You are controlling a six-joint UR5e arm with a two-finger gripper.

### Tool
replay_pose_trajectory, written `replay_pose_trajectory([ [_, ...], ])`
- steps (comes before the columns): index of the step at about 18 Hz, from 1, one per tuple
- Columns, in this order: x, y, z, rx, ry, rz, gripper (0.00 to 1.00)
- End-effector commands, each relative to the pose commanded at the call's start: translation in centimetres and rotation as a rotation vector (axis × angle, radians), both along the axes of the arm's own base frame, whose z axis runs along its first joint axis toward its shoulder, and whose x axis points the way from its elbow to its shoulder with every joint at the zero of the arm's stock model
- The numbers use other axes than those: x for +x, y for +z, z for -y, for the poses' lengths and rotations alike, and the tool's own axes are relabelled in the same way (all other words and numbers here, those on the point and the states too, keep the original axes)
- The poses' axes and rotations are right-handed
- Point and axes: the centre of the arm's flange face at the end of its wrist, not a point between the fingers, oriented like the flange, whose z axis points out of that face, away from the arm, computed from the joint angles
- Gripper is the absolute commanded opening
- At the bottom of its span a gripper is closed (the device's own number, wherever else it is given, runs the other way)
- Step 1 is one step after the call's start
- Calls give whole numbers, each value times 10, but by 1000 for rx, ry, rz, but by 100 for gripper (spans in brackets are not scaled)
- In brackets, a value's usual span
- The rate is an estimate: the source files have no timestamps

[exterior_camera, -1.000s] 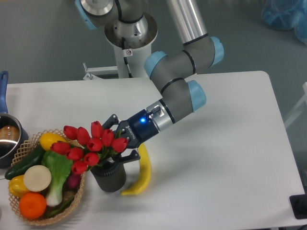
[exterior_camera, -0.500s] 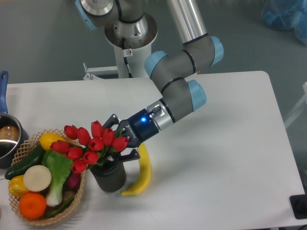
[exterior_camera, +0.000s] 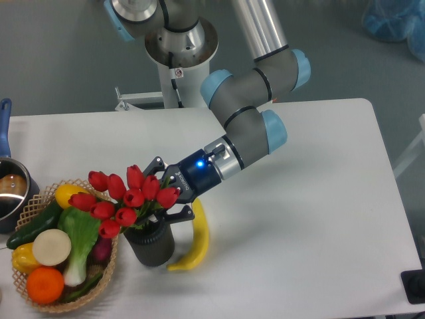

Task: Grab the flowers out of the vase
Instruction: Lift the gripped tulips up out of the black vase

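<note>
A robot arm reaches from the table's far side toward the near left, where its gripper (exterior_camera: 161, 197) is clamped on the stems of the flowers (exterior_camera: 125, 197), a bunch of red tulips whose lower stems still sit inside the dark vase (exterior_camera: 151, 243). Compared with a second ago, the tulip heads and the gripper have risen very slightly, suggesting the lift out of the vase has just begun while the vase stays put. At nine o'clock from the vase, touching or nearly touching it, a wicker basket (exterior_camera: 26, 209) holds vegetables and an orange; a banana (exterior_camera: 193, 242) lies at three o'clock, just beside the vase. A steel pot (exterior_camera: 11, 192) sits at the table's left edge. The leaves could snag the rim.
</note>
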Motion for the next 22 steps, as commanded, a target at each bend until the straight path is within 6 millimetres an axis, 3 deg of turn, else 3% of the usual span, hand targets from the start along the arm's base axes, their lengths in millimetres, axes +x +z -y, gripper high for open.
replay_pose_trajectory([
  [22, 7, 48, 7, 113, 8, 41, 47],
])
